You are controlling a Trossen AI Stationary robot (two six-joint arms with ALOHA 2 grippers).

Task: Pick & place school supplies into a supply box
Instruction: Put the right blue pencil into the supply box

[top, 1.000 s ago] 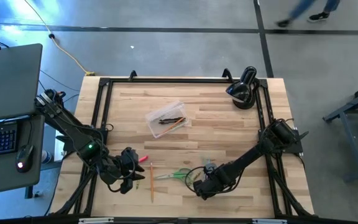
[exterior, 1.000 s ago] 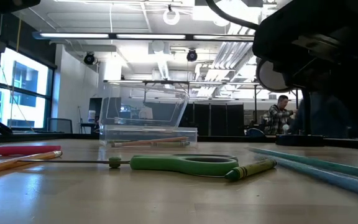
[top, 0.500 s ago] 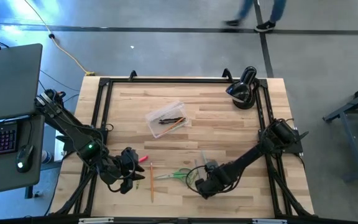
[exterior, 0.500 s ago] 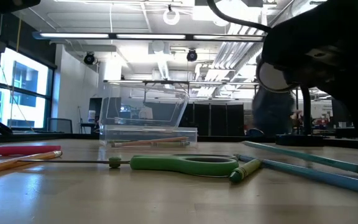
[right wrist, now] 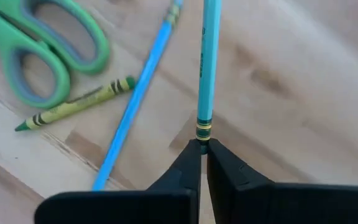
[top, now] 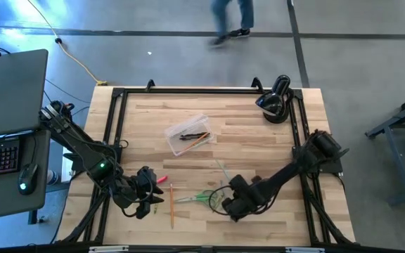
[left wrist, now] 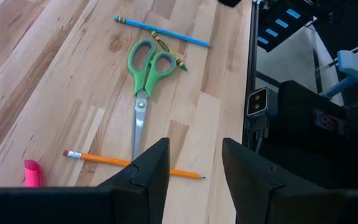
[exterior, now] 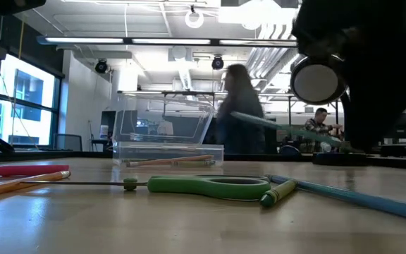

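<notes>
Right gripper [right wrist: 202, 148]: fingers pinched shut on the end of a teal pencil [right wrist: 206, 68], which is held lifted off the table [top: 259, 140], as seen in the low view; gripper located near edge, right of centre. Left gripper [left wrist: 194, 163]: fingers parted with a clear gap, nothing held, poised over the near-left part of the table above an orange pencil [left wrist: 135, 165]

Loose items counted on the table:
- one pair of green-handled scissors [left wrist: 146, 65], near centre
- two green crayons [right wrist: 73, 110], one just beside the scissor handles, one left of the orange pencil
- one blue pencil [right wrist: 138, 93], beside the crayon near the scissors
- one orange pencil, near left
- one pink item [left wrist: 33, 173], near left, partly seen

Supply box [top: 188, 134]: one, clear, left of centre toward the far side, with thin sticks lying inside; count cannot be told
</notes>
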